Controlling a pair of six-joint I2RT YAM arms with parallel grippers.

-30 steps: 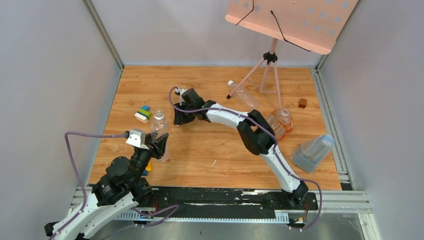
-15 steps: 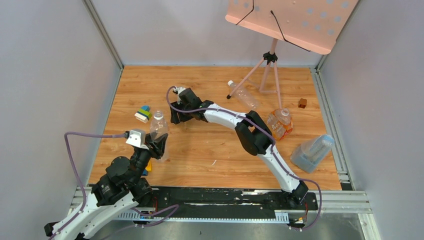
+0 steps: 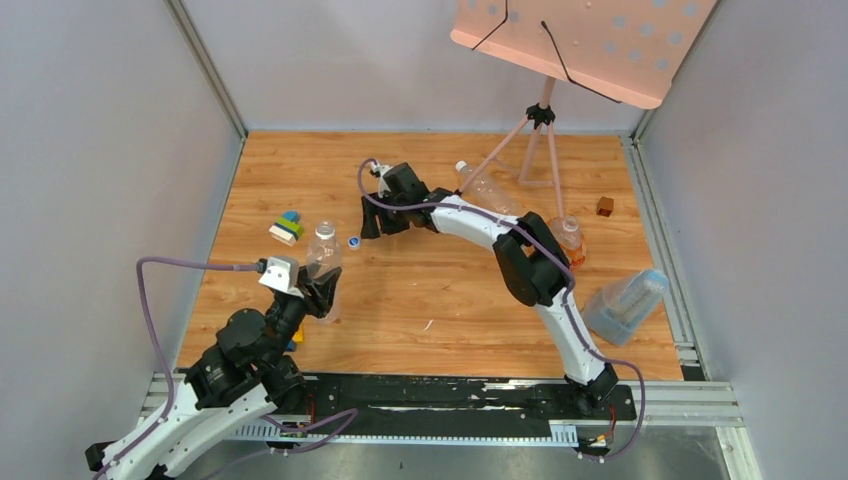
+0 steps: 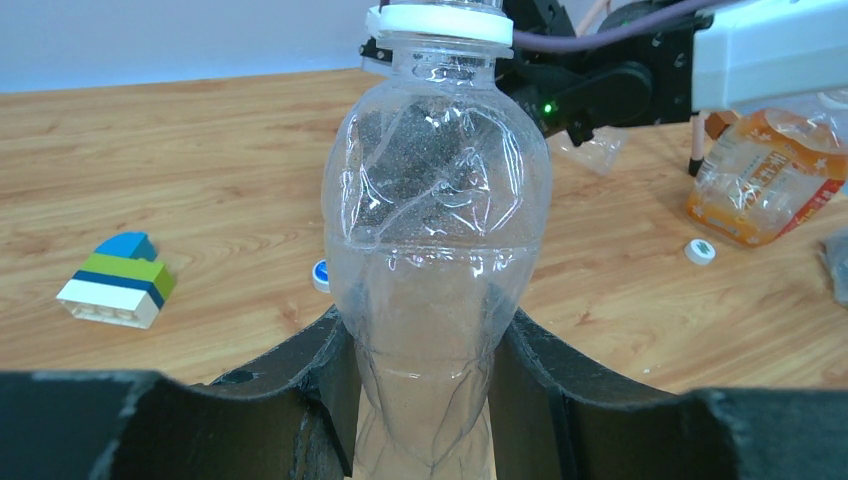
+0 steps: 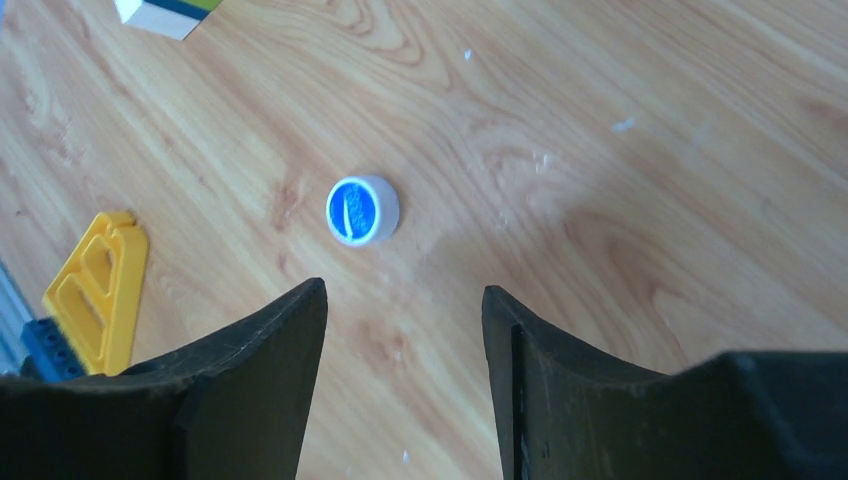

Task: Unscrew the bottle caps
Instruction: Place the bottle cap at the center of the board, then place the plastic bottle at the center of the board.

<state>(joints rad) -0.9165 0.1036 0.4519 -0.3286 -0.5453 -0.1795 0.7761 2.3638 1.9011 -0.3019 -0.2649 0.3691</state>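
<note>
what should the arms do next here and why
Probably the left gripper should keep holding its clear bottle while the right one picks up a cap and brings it to the neck: the neck looks uncapped, a blue cap lies on the table below the open right gripper, and a capped bottle lies by the tripod.

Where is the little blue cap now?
Top view: the small round blue-and-white plastic cap lies left of centre, between the clear plastic bottle and the right gripper.

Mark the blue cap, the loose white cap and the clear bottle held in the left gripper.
blue cap (image 5: 362,210): right wrist view, on its blue centre.
white cap (image 4: 700,252): left wrist view, on its top face.
clear bottle (image 4: 437,200): left wrist view, on its bulging upper body.
</note>
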